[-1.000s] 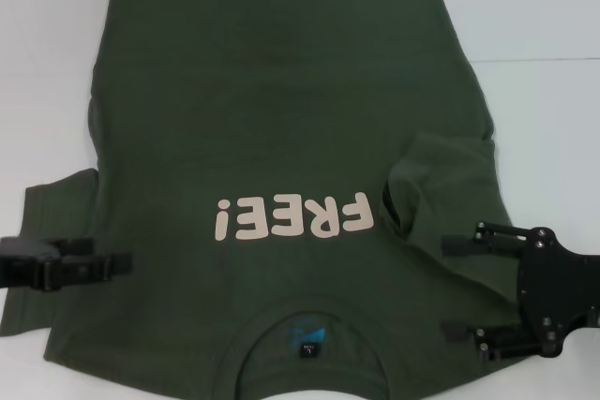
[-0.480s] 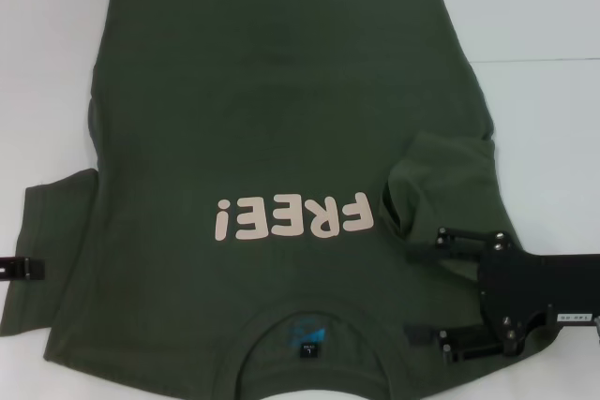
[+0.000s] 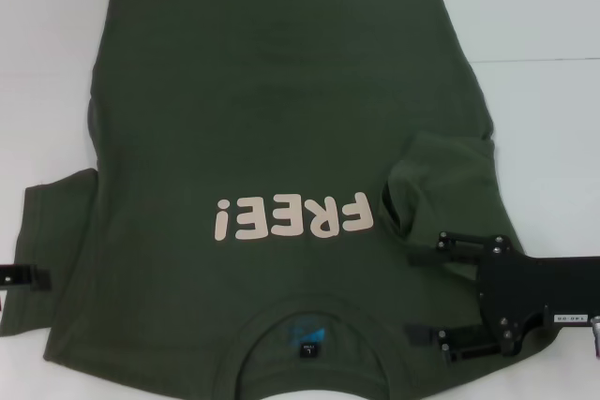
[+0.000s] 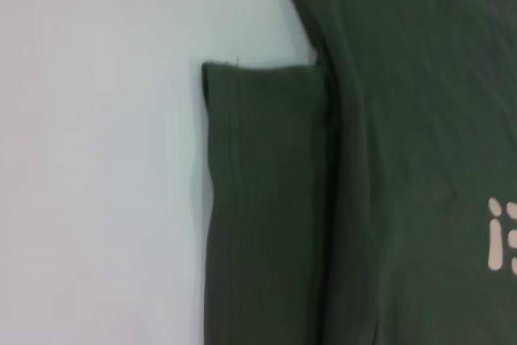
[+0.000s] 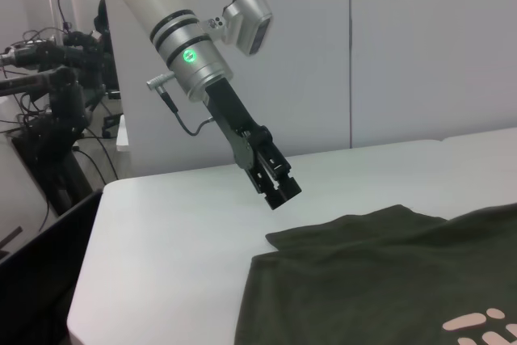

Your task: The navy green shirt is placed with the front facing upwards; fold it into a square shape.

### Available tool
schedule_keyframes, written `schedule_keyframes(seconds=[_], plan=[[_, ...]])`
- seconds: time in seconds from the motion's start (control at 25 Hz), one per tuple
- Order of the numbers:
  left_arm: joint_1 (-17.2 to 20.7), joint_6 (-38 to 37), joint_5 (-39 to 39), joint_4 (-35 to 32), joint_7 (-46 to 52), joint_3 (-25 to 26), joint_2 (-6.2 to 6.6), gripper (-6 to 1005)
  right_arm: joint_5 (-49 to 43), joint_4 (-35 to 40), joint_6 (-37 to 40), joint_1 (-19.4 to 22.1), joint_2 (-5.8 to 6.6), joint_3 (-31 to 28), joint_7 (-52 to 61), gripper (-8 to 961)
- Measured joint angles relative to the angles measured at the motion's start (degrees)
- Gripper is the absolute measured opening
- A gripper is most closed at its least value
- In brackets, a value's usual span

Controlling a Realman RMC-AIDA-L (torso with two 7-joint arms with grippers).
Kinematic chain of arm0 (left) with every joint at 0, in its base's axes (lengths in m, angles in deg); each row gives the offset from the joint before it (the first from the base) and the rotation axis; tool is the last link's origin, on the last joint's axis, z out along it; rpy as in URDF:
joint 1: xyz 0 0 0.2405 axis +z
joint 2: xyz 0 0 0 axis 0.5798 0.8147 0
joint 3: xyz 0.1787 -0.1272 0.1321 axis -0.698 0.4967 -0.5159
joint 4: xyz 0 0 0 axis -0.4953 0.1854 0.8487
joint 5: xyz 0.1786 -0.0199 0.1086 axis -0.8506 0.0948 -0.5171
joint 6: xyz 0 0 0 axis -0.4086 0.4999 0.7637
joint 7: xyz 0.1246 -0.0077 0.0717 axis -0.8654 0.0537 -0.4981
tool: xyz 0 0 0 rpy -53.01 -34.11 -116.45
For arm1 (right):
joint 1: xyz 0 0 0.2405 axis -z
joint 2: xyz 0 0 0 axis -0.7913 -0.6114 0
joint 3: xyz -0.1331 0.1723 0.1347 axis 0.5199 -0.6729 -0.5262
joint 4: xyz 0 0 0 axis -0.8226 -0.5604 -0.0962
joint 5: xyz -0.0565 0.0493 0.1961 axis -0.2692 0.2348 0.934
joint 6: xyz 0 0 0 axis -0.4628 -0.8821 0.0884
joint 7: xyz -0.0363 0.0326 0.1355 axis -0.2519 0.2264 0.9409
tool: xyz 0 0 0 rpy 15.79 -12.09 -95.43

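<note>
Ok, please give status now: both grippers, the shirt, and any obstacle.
Right gripper open over shirt's right shoulder. Left gripper shut, above table beside left sleeve. Navy green shirt flat, unfolded, right sleeve bunched. No obstacle seen.

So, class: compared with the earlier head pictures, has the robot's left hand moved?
Yes. The left hand has pulled back toward the robot's left, off the navy green shirt, so only its tip shows beside the sleeve edge.

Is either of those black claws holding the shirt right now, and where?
No. The right end effector hovers open over the navy green shirt near its folded sleeve; the left end effector hangs shut above the table, holding nothing.
</note>
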Motion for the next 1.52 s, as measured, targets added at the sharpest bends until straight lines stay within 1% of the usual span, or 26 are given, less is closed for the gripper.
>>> schedule_keyframes(seconds=[0.2, 0.6, 1.12, 1.52], plan=[[-0.15, 0.6, -1.48, 1.7, 0.63, -0.65, -0.04, 859, 0.0, -0.53, -0.89, -0.18, -0.06, 0.82, -0.05, 915], [-0.33, 1.72, -3.45, 2.23, 1.55, -0.33, 0.07, 860, 0.01, -2.11, -2.21, -0.92, -0.16, 1.12, -0.49, 915], [-0.78, 5.05, -4.62, 6.24, 1.58, -0.39, 0.45, 860, 0.01, -2.69, -2.49, -1.51, -0.09, 1.11, -0.6, 915], [-1.49, 5.12, -6.84, 6.31, 1.68, -0.5, 0.68, 860, 0.0, -2.71, -3.13, -1.75, -0.14, 1.11, -0.42, 915]])
